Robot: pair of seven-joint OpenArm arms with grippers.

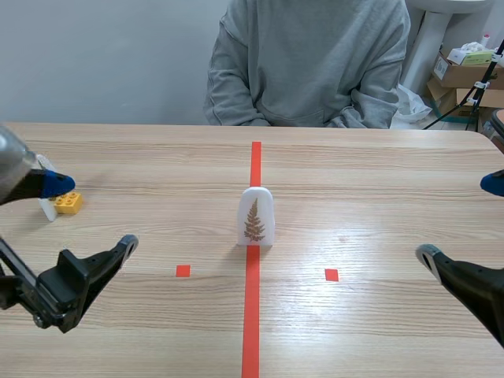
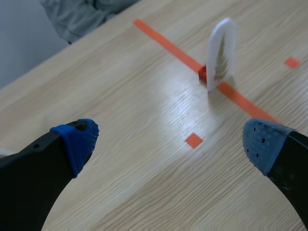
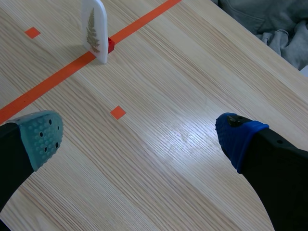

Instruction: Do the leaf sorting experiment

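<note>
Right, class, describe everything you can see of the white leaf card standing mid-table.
The white leaf card is a thin arch-topped plate, like stiff plastic, with a flat base. A brown fern-like leaf shows on the face toward the robot. It stands upright on the orange-red tape line, mid-table, with a small red block against its back, seemingly propping it. Nothing else touches it.
</note>
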